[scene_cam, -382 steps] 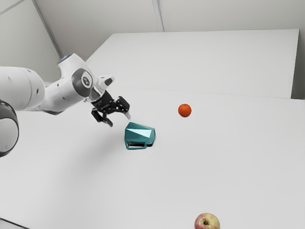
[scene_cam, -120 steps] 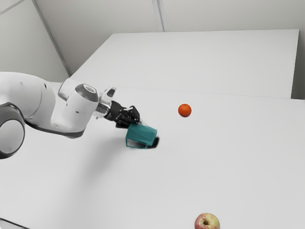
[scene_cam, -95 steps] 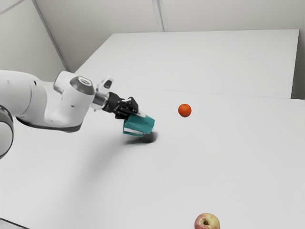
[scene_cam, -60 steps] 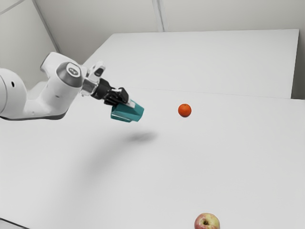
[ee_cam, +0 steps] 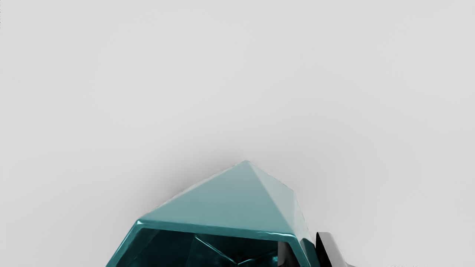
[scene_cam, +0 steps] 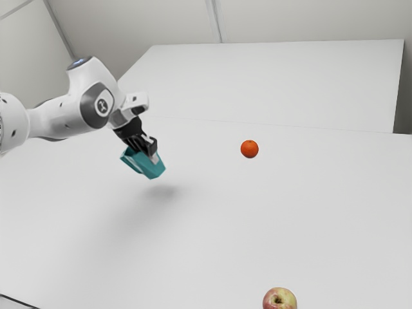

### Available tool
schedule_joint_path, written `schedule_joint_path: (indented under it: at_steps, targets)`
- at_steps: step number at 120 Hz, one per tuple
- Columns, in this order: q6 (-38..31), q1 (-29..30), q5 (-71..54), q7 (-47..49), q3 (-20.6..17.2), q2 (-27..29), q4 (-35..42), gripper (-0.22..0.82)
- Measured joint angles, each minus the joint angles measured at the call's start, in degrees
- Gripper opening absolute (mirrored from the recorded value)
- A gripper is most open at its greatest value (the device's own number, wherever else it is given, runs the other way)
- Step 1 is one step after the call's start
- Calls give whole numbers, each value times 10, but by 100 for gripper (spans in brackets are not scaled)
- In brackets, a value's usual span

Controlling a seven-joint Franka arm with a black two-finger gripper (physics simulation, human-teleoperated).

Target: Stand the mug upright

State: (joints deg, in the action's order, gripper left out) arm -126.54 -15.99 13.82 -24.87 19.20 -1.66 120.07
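Above the table, the teal faceted mug point(scene_cam: 145, 163) hangs tilted from my gripper point(scene_cam: 152, 154), with a shadow on the tabletop below it. My fingers pinch the mug's wall near its rim. In the wrist view, the mug point(ee_cam: 222, 207) shows its open mouth and dark inside. One finger of the gripper point(ee_cam: 304, 256) is inside the mouth and the other is against the outer wall.
An orange point(scene_cam: 249, 149) lies on the white table point(scene_cam: 290, 212), toward the exterior view's right from the mug. An apple point(scene_cam: 280, 299) sits at that view's bottom edge.
My gripper has closed on the mug and lifted it off the table. It has carried the mug toward the exterior view's left, and the mug's tilt has changed, its base end now lower.
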Motion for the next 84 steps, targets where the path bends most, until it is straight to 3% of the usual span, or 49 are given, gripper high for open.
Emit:
schedule_joint_path:
  at_steps: [47,84]
  targets:
    - [-8,-38,-80,57,0,-45,-1,-13]
    - [-61,-42,-128,88,1,-49,22,-14]
